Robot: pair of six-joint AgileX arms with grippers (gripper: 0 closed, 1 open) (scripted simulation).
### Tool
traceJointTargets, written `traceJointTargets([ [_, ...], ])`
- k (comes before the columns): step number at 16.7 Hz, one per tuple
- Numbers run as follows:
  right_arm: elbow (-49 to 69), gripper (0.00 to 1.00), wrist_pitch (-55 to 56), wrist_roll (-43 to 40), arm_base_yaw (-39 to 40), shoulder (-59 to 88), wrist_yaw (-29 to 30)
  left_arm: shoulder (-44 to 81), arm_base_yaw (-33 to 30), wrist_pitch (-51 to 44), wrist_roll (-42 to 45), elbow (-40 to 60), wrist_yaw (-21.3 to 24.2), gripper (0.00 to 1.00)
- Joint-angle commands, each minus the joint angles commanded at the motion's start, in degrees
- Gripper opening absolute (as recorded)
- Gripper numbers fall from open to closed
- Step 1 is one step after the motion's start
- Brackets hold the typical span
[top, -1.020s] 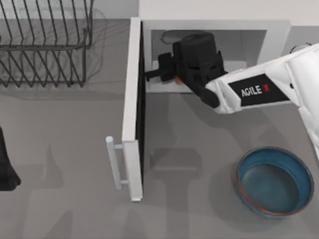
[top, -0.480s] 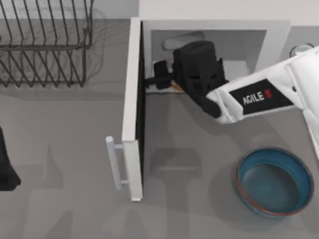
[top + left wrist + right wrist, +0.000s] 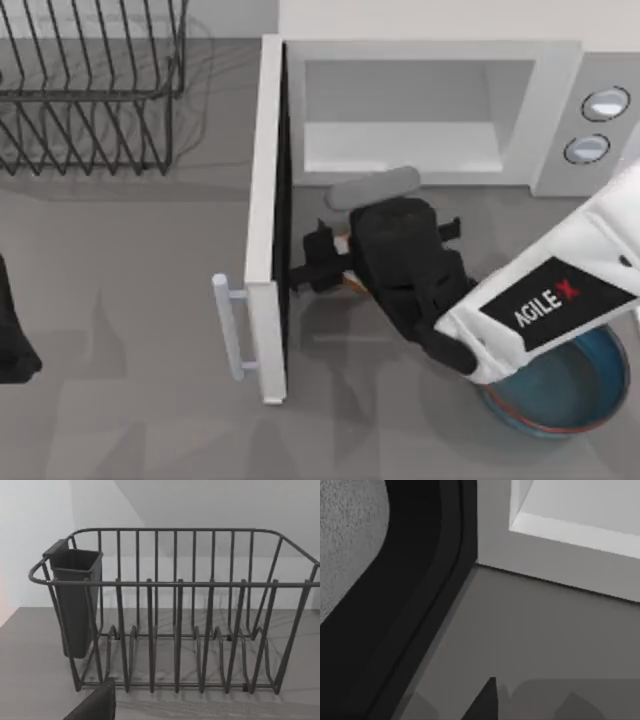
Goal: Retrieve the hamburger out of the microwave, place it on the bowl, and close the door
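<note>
The white microwave [image 3: 430, 55] stands at the back with its pale cavity [image 3: 410, 110] bare. Its door [image 3: 263, 200] is swung wide open toward the front, and its dark inner face [image 3: 395, 590] looms close in the right wrist view. My right gripper [image 3: 318, 266] hovers over the table just in front of the cavity, beside that inner face, shut on the hamburger [image 3: 347, 284]. Little more than orange slivers of the hamburger peek out under the wrist. The blue bowl [image 3: 575, 390] sits at the front right, partly under my right forearm. My left gripper [image 3: 12, 335] is parked at the left edge.
A wire dish rack [image 3: 90, 90] with a dark cup [image 3: 75, 605] occupies the back left. The door's bar handle [image 3: 230, 328] sticks out to the left. Two round knobs [image 3: 597, 125] sit on the microwave's right panel. Open table lies between the door and the bowl.
My right gripper has pulled back out of the cavity toward the front with the hamburger, and the forearm now covers part of the bowl. The door and left arm have not moved.
</note>
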Motion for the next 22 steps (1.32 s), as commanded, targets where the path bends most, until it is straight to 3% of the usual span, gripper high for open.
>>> traceJointTargets([
  [4, -8.6, 0.0, 4.6, 1.7, 3.7, -4.9, 3.3, 0.0, 0.0, 0.0, 0.0, 0.0, 0.0, 1.0],
  [11, -8.8, 0.0, 4.4, 1.9, 3.7, -5.7, 3.5, 0.0, 0.0, 0.0, 0.0, 0.0, 0.0, 1.0],
  [22, -5.0, 0.0, -15.3, 1.9, 3.7, -21.4, 3.2, 0.0, 0.0, 0.0, 0.0, 0.0, 0.0, 1.0],
])
